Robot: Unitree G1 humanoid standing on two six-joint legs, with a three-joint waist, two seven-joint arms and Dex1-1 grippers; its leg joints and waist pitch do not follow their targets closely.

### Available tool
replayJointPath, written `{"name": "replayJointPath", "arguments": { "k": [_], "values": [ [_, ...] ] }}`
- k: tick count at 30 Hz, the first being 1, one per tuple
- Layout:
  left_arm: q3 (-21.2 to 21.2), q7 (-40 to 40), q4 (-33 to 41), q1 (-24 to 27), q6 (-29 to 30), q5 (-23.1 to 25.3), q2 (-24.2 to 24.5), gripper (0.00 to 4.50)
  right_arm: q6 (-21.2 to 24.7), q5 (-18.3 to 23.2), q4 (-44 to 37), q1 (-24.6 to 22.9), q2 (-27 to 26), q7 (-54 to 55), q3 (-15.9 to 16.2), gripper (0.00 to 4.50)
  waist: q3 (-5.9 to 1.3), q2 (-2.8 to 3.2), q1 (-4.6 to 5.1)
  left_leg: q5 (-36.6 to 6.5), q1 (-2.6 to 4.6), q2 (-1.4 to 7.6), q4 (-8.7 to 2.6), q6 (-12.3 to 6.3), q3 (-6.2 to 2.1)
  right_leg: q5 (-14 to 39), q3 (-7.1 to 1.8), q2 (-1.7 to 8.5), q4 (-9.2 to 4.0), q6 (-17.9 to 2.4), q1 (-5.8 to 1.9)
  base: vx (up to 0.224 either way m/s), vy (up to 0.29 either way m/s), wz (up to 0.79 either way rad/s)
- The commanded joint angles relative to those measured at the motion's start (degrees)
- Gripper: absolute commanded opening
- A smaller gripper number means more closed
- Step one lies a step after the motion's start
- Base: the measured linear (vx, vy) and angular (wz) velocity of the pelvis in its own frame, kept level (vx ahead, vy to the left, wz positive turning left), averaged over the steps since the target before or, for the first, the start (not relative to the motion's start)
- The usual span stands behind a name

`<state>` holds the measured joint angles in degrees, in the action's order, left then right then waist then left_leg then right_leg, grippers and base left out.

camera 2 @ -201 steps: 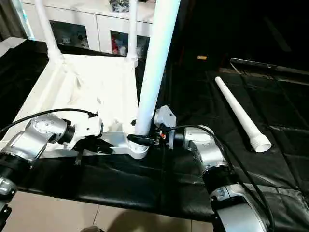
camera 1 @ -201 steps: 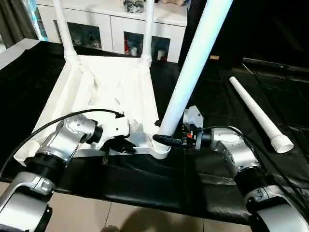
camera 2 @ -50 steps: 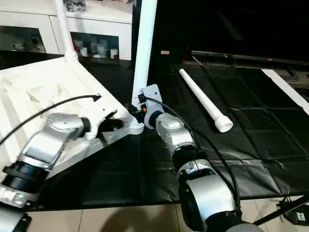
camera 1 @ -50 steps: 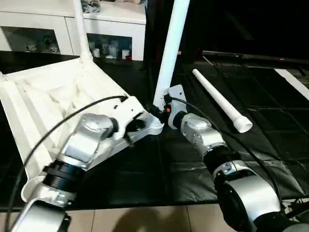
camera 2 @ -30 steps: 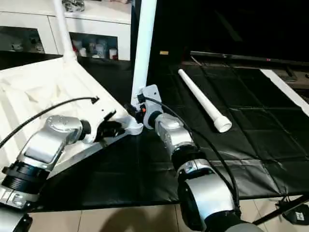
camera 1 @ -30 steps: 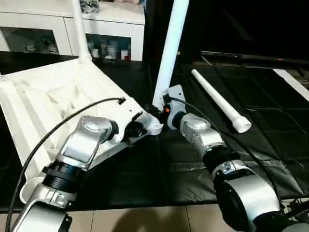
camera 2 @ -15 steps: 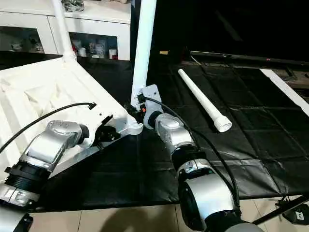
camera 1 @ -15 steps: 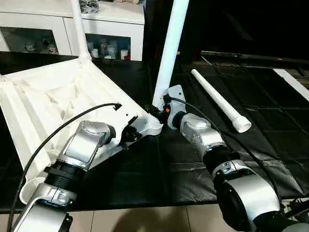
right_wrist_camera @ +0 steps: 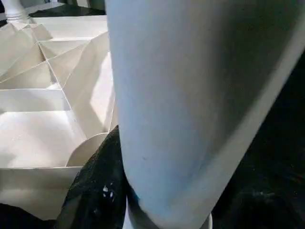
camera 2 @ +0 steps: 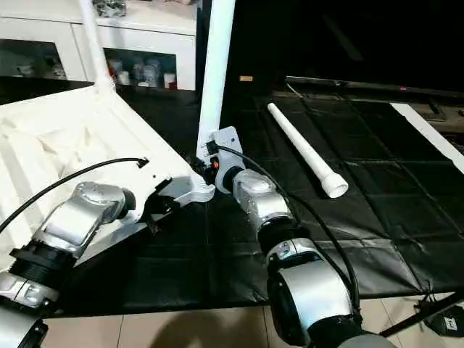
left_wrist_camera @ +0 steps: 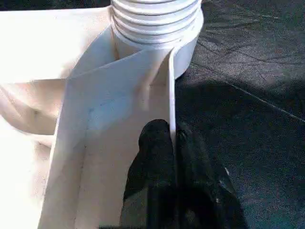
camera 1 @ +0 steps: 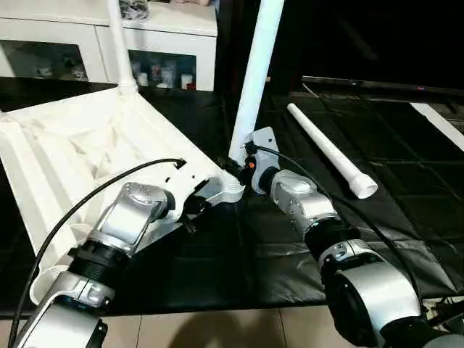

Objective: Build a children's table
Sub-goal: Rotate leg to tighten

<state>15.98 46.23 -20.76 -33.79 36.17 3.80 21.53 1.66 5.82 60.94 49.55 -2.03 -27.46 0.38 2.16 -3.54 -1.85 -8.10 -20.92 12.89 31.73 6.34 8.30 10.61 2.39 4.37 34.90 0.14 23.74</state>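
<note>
A: How many pieces are showing?

B: One top [camera 1: 72, 152], lying underside up across the left half on the black cloth [camera 1: 239, 254], and three legs. Lowest in frame, the left gripper [camera 1: 194, 209] is clenching the top's thin rim just beside the near corner socket [camera 1: 230, 192].

A: And that socket?

B: It is holding the centre leg [camera 1: 254, 80], which is standing upright. The right gripper [camera 1: 230, 168] is grasping that leg at its base. Higher up on the right, the loose leg [camera 1: 326, 148] is lying flat on the cloth, well apart. At upper left, the far leg [camera 1: 118, 43] is standing in its own socket.

A: Are the wrist views adding anything?

B: The left one is showing thread rings [left_wrist_camera: 157, 19] above the socket. Farthest back, a cabinet [camera 1: 87, 29] is holding small items behind glass.
</note>
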Motion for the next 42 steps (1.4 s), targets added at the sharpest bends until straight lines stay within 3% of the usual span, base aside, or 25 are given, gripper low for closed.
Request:
{"name": "replayJointPath", "arguments": {
  "k": [1, 5, 7, 19, 20, 22, 25, 31, 35, 36, 42],
  "values": [
    [-0.8, -0.2, -1.3, -1.3, -0.9, 0.5, 0.7, 0.00, 3.9, -2.9, 6.9, -4.3, 0.0, -0.4, 1.7, 1.88, -2.00, 1.84, 0.01, -35.0, 0.94, -0.65, -4.13, 2.87, 0.19, 32.0, -0.90, 2.03, -6.67, -4.8, -0.27, 0.000, 0.000, 0.00],
    [-0.8, 0.8, -2.3, -1.5, -2.7, -0.1, 0.8, 0.00, 3.7, -2.1, 6.7, -4.6, 0.1, -1.6, 1.1, 1.88, -1.97, 1.82, -0.05, -35.4, 1.05, -0.65, -4.11, 2.79, 0.16, 33.0, -0.91, 2.09, -6.85, -4.4, -0.11, 0.000, 0.000, 0.00],
    [-0.6, 1.0, -2.3, -1.4, -3.2, -0.2, 1.1, 0.00, 3.3, -2.0, 6.4, -4.7, 0.2, -1.9, 1.1, 2.44, -2.00, 1.84, -0.08, -35.1, 0.99, -0.60, -4.18, 2.82, 0.14, 32.6, -0.92, 2.10, -6.75, -4.5, -0.21, 0.000, 0.000, 0.00],
    [0.4, 0.9, -5.0, -1.8, -8.2, 1.2, 2.5, 0.00, 1.2, -1.3, 1.0, -8.1, 2.5, -5.8, 0.8, 3.41, -2.08, 1.67, -0.48, -30.5, 0.41, -0.51, -4.28, 2.03, 0.56, 29.6, -1.19, 2.20, -6.29, -5.9, -0.88, 0.000, 0.000, 0.00],
    [0.5, 0.9, -5.0, -1.8, -8.2, 1.3, 2.5, 0.00, 1.2, -1.3, 0.8, -8.2, 2.5, -5.9, 0.8, 3.50, -2.06, 1.86, -0.58, -30.3, 0.62, -0.49, -4.15, 1.92, 0.74, 28.9, -1.31, 2.15, -6.39, -6.2, -0.69, 0.000, 0.000, 0.00],
    [0.8, 0.9, -5.8, -1.7, -9.4, 1.6, 2.9, 0.00, 1.9, 0.1, -3.4, -11.2, 3.5, -9.1, 0.5, 3.67, -2.05, 1.88, -0.75, -29.0, 0.25, -0.48, -4.35, 1.58, 0.72, 27.1, -1.29, 2.03, -6.16, -6.3, -1.24, 0.000, 0.000, 0.00],
    [1.0, 1.2, -6.7, -1.8, -10.6, 1.6, 3.1, 0.00, 2.0, 1.3, -6.9, -13.5, 4.0, -11.5, 0.3, 3.94, -2.31, 2.01, -0.83, -27.1, 0.06, -0.42, -4.25, 1.58, 0.87, 23.9, -1.40, 2.12, -5.80, -7.4, -1.46, 0.000, 0.000, 0.00],
    [2.2, 4.7, -8.4, -1.2, -15.8, 1.4, 4.3, 0.00, 2.1, 3.8, -17.7, -19.7, 6.7, -17.0, 0.3, 4.43, -2.70, 2.06, -1.43, -20.1, -0.18, -0.26, -3.99, 0.40, 1.37, 14.0, -1.63, 1.96, -4.79, -10.0, -2.36, 0.000, 0.000, 0.00],
    [3.4, 8.6, -8.3, -0.3, -20.5, 1.2, 5.9, 0.00, 5.1, 5.4, -23.1, -21.7, 9.3, -18.9, -0.4, 4.43, -2.77, 2.08, -1.88, -16.0, -0.13, -0.45, -3.76, -0.12, 1.60, 8.3, -1.58, 1.78, -4.23, -11.3, -2.91, 0.000, 0.000, 0.00],
    [3.9, 10.4, -8.2, 0.1, -21.8, 1.0, 6.6, 0.00, 3.7, 5.4, -24.0, -21.9, 10.7, -21.0, -0.3, 4.43, -2.80, 2.05, -1.93, -15.5, -0.07, -0.40, -3.70, -0.09, 1.64, 7.4, -1.56, 1.86, -4.10, -11.4, -2.98, 0.000, 0.000, 0.00],
    [4.4, 13.6, -8.5, 0.6, -25.5, 0.5, 7.7, 0.00, 2.7, 5.7, -26.5, -22.1, 12.8, -25.0, 0.3, 4.43, -2.68, 1.85, -2.11, -16.8, 0.02, -0.38, -3.64, -0.15, 1.75, 10.9, -1.61, 2.05, -4.31, -11.1, -2.97, 0.000, 0.000, 0.00]
  ]
}}
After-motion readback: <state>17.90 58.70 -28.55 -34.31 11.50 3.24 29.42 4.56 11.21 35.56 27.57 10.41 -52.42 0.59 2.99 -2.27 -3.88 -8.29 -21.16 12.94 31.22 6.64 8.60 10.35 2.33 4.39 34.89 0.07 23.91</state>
